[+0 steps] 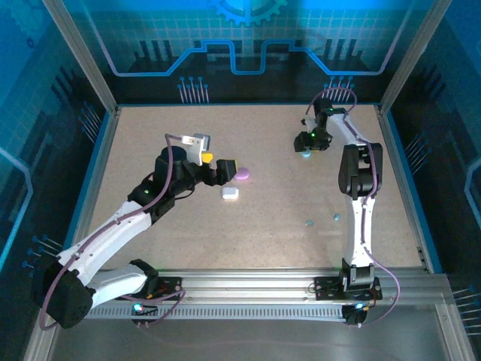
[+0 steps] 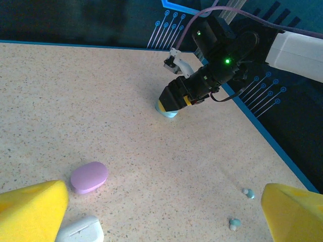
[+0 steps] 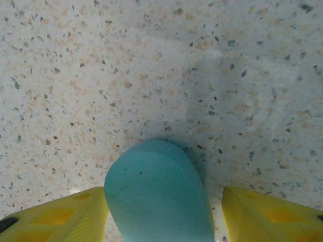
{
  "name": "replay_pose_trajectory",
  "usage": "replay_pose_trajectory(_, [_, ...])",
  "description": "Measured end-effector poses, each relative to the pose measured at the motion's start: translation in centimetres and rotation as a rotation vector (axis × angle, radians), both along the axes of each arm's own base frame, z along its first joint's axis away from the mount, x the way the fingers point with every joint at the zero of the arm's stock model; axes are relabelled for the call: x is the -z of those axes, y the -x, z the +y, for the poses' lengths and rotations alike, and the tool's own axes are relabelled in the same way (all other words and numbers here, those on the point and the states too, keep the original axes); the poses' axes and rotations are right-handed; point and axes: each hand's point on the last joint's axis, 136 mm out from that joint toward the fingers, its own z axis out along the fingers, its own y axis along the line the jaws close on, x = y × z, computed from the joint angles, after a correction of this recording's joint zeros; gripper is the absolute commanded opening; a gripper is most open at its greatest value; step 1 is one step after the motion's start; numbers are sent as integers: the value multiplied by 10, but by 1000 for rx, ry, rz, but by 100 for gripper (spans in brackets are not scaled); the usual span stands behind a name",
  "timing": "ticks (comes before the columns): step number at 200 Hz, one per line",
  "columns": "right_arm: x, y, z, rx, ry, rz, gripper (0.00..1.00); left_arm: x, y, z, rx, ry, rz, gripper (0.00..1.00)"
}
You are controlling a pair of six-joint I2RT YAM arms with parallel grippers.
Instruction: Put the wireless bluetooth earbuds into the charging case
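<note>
Tabletop: speckled beige | backdrop: blue circuit-pattern panels | frame: aluminium

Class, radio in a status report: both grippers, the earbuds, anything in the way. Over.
Left gripper open, high above the table. Right gripper astride teal case, grip unclear. Two teal earbuds loose on table, unobstructed.

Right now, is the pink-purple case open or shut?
Shut. In the left wrist view the pink-purple case lies flat on the table as one smooth closed pebble, with no lid raised and no cavity showing.
</note>
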Motion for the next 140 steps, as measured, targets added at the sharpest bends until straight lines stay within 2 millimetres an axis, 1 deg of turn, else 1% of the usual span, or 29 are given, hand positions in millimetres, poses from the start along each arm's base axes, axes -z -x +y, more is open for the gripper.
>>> replay_pose_trajectory(35, [1,1,-2,-19,26,-1,56,0,0,0,0,0,1,99])
replay_pose_trajectory(79, [9,0,-4,-45,76,2,55,8,-3,-2,0,-10,19,99])
replay_pose_trajectory(103, [9,0,-4,-57,100,1,53,9,-3,-2,0,-12,23,99])
replay_pose_trajectory(124, [10,0,-5,-71,127,-1,47,10,-4,-2,0,-13,25,99])
replay_pose_trajectory(140, [10,0,-6,-78,142,-4,40,11,-4,-2,0,-14,27,99])
